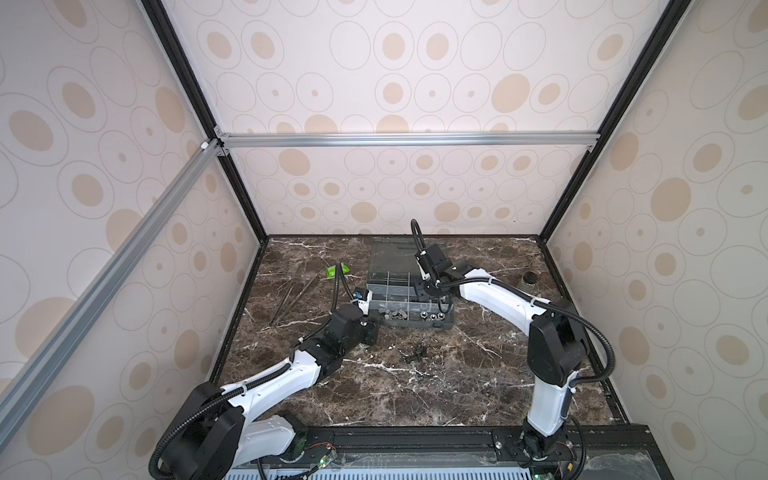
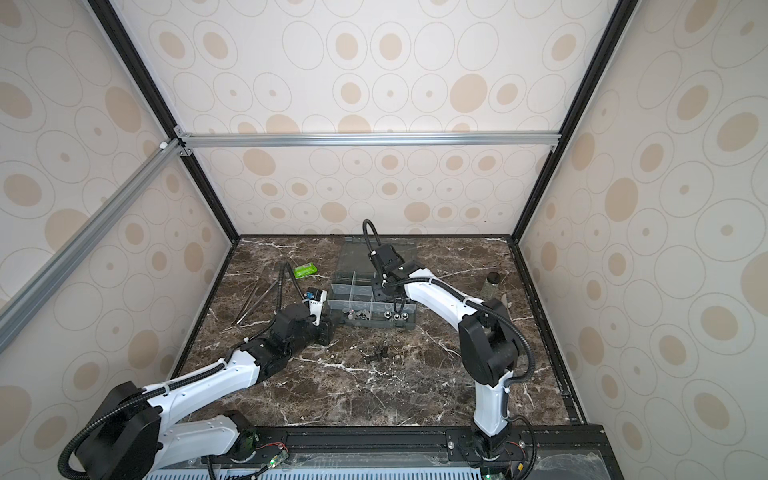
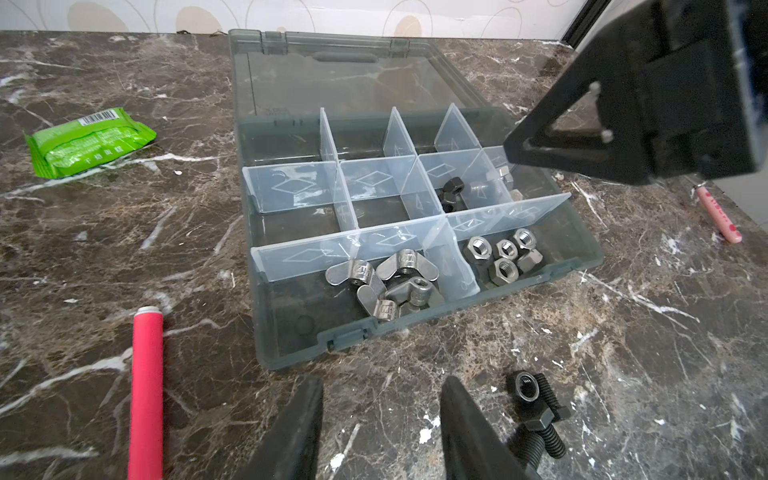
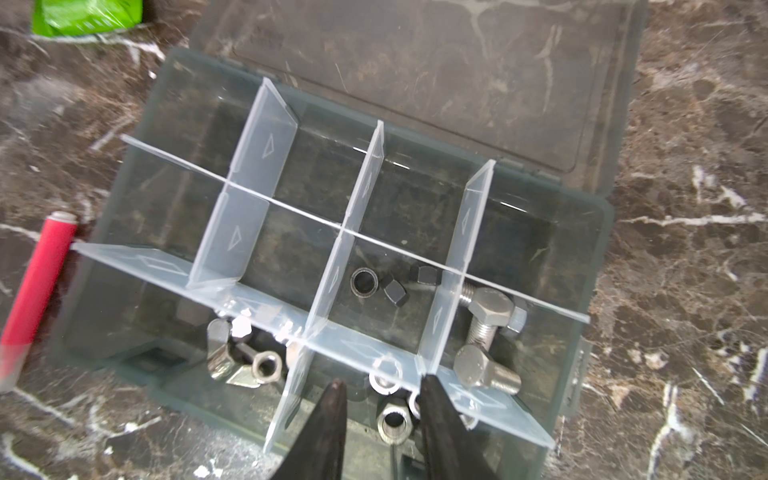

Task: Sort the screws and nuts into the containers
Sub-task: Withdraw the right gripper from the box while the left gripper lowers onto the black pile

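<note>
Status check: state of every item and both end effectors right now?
organiser box: lid open, lying flat behind.
wing nuts: in a near-row compartment.
silver hex nuts: in the neighbouring near-row compartment.
black nuts: in a middle-row compartment.
silver bolts: in the middle-row compartment beside the black nuts.
black screws: loose on table, unsorted.
left end effector: open, empty.
right end effector: open, empty, over silver hex nuts.
jar: upright, capped.

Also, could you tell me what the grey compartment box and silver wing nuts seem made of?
Grey translucent organiser box: smoky plastic, apparently; marble tabletop shows through its lid. Silver wing nuts: bare metal, probably steel, judging by bright glints.
</note>
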`<state>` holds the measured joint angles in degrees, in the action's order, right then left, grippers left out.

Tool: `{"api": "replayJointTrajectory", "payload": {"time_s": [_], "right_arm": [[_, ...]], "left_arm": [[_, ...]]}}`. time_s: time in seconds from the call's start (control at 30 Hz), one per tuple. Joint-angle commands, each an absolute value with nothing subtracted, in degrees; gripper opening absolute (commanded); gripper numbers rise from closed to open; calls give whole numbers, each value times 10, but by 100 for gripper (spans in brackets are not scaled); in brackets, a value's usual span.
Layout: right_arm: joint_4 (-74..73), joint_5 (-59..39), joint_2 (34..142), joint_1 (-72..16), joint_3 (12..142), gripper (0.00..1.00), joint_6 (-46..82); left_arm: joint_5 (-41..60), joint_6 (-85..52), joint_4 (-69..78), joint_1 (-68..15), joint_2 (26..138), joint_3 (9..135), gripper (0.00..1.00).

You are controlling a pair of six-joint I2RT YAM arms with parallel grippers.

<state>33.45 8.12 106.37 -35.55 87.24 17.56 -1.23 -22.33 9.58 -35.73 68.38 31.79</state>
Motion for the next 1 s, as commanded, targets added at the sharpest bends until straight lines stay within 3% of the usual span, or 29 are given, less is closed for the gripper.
{"api": "replayJointTrajectory", "payload": {"time_s": [0.0, 0.5, 0.97], "right_arm": [[327, 80, 1027, -352, 847, 33, 181], [321, 107, 844, -353, 677, 33, 215], [355, 167, 675, -353, 517, 35, 300]], "left_arm": [[3, -231, 113, -352, 691, 338, 46], [39, -207, 95, -371, 746, 379, 45], [47, -144, 38, -472, 888, 489, 45]]}}
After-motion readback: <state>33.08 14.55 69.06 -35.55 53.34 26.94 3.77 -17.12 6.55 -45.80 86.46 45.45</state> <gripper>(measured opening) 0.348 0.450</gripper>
